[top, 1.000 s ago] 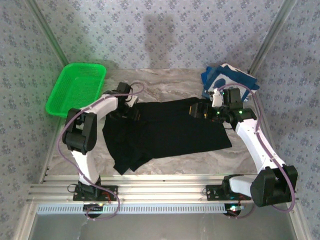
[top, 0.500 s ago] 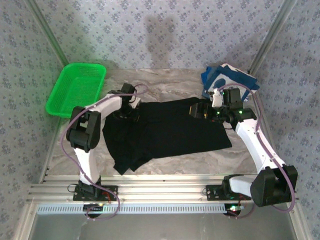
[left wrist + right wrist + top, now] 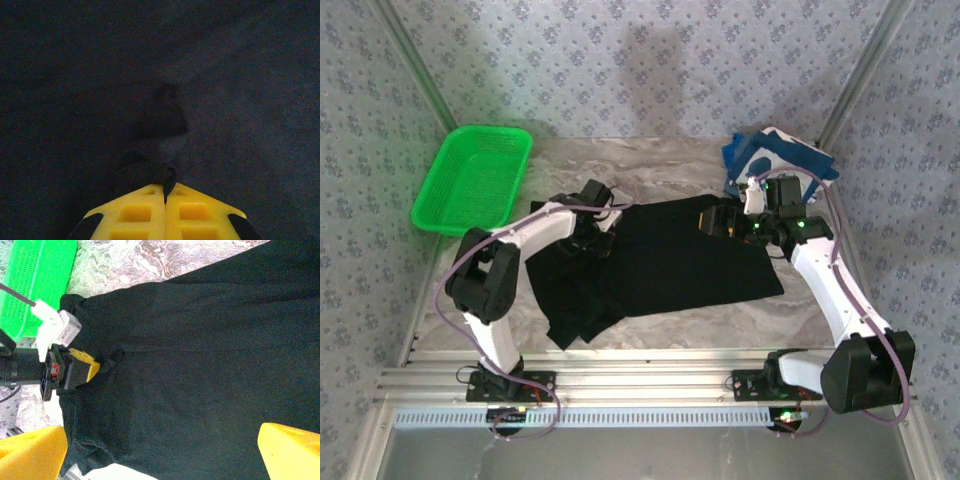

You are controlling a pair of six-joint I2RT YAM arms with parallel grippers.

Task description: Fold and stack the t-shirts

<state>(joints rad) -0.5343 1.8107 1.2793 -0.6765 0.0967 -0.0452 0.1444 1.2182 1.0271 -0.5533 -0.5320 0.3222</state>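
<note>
The left gripper [image 3: 602, 234] has just slid to the right, from the left part of the black t-shirt [image 3: 670, 262] to a spot further in over the cloth. The right arm has not stirred. In the left wrist view the two yellow fingers [image 3: 135, 215] are pressed tight together with a tuft of dark cloth caught at their tips. It is clamped on the shirt and drags that pinch of fabric with it. The right wrist view shows the same small peak of cloth bitten at the shirt's left side.

The right gripper [image 3: 720, 222] hangs over the far-right part of the black shirt. Its yellow fingers [image 3: 35, 452] are spread wide and hold nothing.

The black t-shirt lies across the middle of the table [image 3: 650, 165], mostly flat but rumpled at its near-left corner. Blue and white shirts lie folded and stacked in the far-right corner, just beyond the right gripper. The green basket [image 3: 470, 180] stands at the far left, apart from the shirts.

To my eye the sideways pull is the start of a first fold, bringing the left side in toward the middle. The task looks to be at a late stage: the other shirts are folded and stacked, and only the black one is still unfolded. If the pinch holds only a thin bit of cloth, I'd expect it could slip before the fold lands.
</note>
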